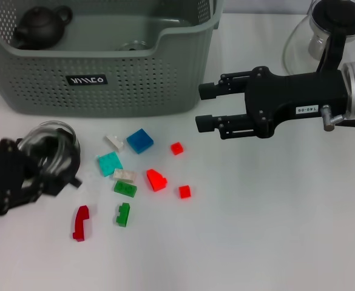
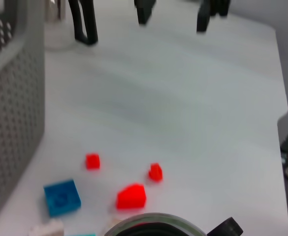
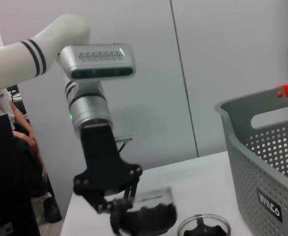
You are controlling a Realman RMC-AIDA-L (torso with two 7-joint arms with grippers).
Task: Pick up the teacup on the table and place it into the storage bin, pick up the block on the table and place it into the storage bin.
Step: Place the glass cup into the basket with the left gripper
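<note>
Left gripper [image 1: 40, 167] clamped on glass teacup [image 1: 51, 145]: light, slippery, fragile; best held at rim. Right gripper [image 1: 205, 107] above bench [image 1: 274, 230], jaws apart.

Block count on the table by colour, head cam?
Red: 4 —
Green: 2 —
White: 2 —
Blue: 1 —
Teal: 1 —
Total: 10 blocks
</note>
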